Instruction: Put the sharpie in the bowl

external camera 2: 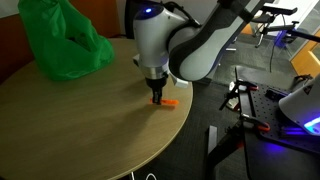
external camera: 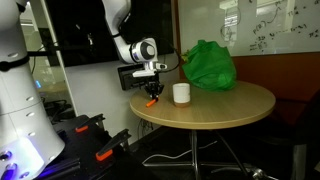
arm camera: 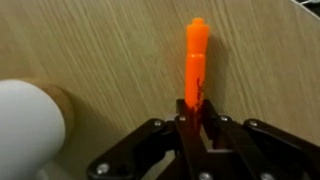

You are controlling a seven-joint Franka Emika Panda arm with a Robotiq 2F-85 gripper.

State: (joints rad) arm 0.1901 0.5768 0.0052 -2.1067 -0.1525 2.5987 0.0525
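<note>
The sharpie is an orange marker lying on the round wooden table; it also shows under the gripper in both exterior views. My gripper is down at the table's edge with both fingers closed on the marker's near end. The bowl is a white round vessel standing on the table just beside the gripper; in the wrist view it is the white shape at the lower left. It is hidden behind the arm in an exterior view.
A crumpled green bag lies on the table behind the bowl. The gripper works near the table's edge. Robot base parts and cables sit on a black stand beside it.
</note>
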